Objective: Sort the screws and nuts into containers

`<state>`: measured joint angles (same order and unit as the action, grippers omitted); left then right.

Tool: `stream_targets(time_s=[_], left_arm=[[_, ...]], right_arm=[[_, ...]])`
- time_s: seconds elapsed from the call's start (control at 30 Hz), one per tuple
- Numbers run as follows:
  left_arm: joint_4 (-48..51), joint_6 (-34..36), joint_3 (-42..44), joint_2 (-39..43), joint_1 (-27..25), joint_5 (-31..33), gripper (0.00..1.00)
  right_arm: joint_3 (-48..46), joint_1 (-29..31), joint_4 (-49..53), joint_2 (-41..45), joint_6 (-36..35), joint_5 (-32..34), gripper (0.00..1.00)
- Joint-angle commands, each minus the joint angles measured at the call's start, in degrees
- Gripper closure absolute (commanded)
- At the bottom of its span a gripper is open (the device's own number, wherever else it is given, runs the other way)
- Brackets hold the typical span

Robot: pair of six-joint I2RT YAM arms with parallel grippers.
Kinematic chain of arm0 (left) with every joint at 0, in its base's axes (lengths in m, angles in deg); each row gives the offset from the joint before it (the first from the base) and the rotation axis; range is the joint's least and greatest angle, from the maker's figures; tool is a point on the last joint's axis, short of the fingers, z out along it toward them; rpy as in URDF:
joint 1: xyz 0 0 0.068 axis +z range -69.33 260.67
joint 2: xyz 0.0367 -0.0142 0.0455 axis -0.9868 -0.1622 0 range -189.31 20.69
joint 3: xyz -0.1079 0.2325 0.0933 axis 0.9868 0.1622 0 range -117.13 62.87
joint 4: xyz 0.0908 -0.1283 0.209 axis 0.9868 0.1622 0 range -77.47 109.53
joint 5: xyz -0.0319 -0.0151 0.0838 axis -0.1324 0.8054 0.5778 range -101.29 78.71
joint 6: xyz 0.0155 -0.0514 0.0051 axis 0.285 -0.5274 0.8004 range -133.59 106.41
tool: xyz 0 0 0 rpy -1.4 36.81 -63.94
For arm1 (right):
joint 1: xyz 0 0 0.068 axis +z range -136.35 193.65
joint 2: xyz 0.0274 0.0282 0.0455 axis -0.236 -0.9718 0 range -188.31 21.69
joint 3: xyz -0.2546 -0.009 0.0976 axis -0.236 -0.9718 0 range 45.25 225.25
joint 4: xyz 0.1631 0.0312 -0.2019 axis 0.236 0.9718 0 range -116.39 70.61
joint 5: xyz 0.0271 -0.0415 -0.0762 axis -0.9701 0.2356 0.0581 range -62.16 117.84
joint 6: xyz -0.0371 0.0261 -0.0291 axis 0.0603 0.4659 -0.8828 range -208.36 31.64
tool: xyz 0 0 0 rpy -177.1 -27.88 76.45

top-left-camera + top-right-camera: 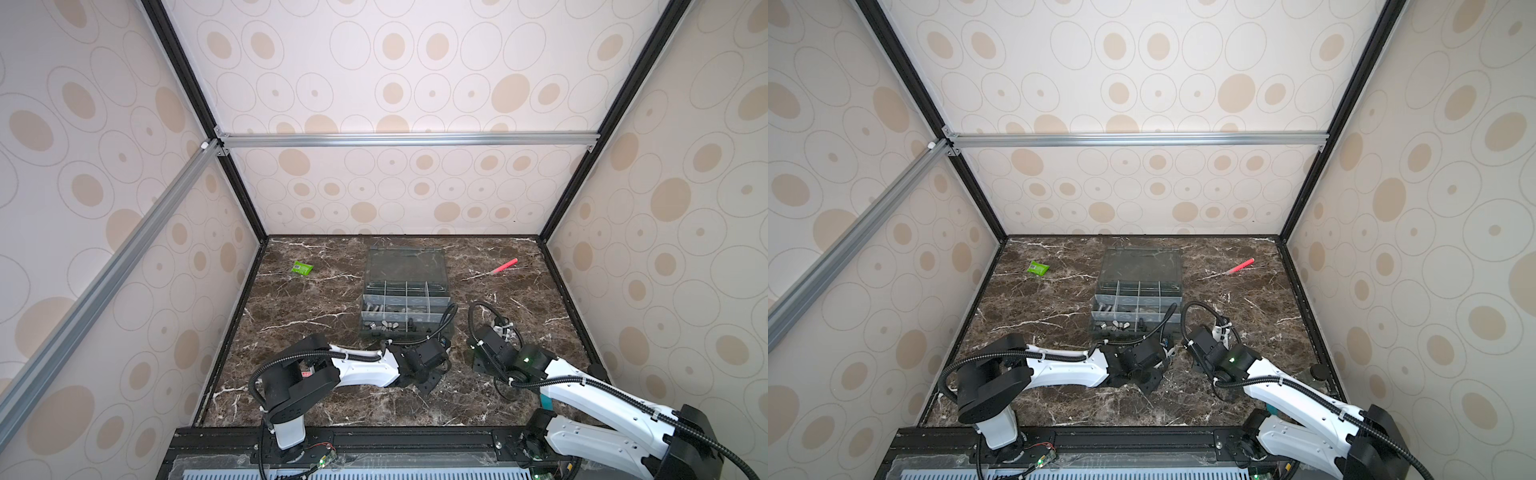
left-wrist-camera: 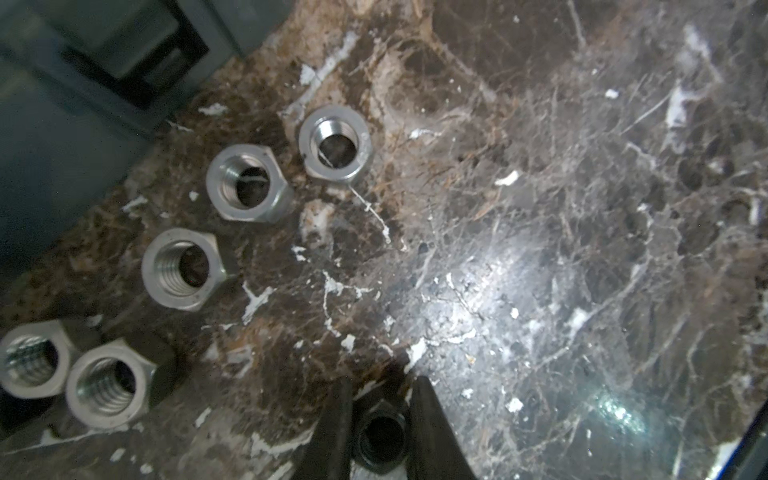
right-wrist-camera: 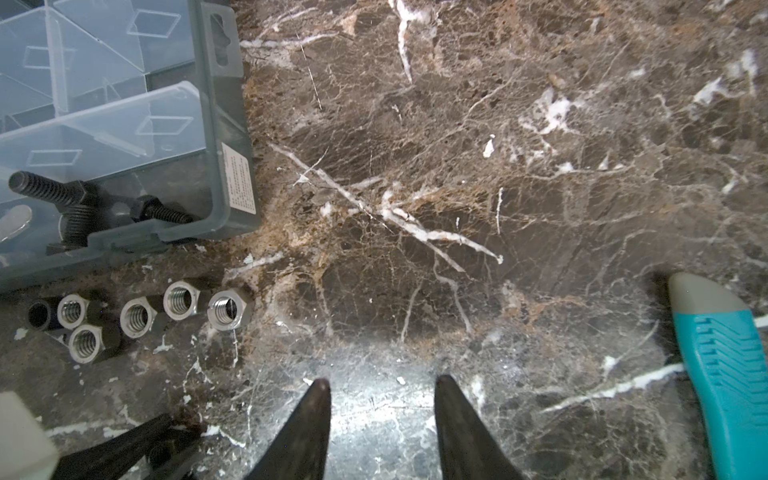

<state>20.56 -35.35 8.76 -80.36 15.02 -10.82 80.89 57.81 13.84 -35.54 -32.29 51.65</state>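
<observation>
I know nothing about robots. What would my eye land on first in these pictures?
Probably the grey organizer box, lid open, in the middle of the dark marble table. Just off its near side, a row of shiny silver nuts lies loose on the marble. Close by, the left claw is shut on a small black nut.

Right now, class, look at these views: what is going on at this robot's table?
The left end effector is shut on a black nut down at the marble table, next to five silver hex nuts lying loose just outside the grey organizer box. The right end effector hangs open over bare marble, holding nothing. Black bolts already lie in a corner cell.
</observation>
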Motion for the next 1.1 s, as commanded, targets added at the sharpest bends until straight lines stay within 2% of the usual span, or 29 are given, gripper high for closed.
stream_targets(time_s=[0.0, 0.33, 0.57, 0.83, 1.07], left_arm=[[0.98, -0.83, 1.01, 2.35, -0.06, 2.84, 0.85], [0.62, -0.32, 0.95, 9.54, 6.39, 2.84, 0.86], [-0.05, 3.16, -2.39, 12.87, 17.48, 0.12, 0.85], [0.29, 8.02, -11.48, 6.75, 28.58, -1.25, 0.84], [-1.12, 7.61, -15.01, 1.29, 31.77, -3.38, 0.83]], right_arm=[[0.3, -0.34, 0.38, -0.69, 0.7, 0.49, 0.55], [0.93, -0.32, 0.64, -1.08, 0.41, 0.44, 0.55], [0.37, -0.31, 1.32, 0.39, 0.92, 0.36, 0.55], [0.13, -0.31, 1.97, 1.51, 1.48, 0.37, 0.55], [0.39, -0.33, 2.31, 1.33, 1.63, 0.53, 0.55]])
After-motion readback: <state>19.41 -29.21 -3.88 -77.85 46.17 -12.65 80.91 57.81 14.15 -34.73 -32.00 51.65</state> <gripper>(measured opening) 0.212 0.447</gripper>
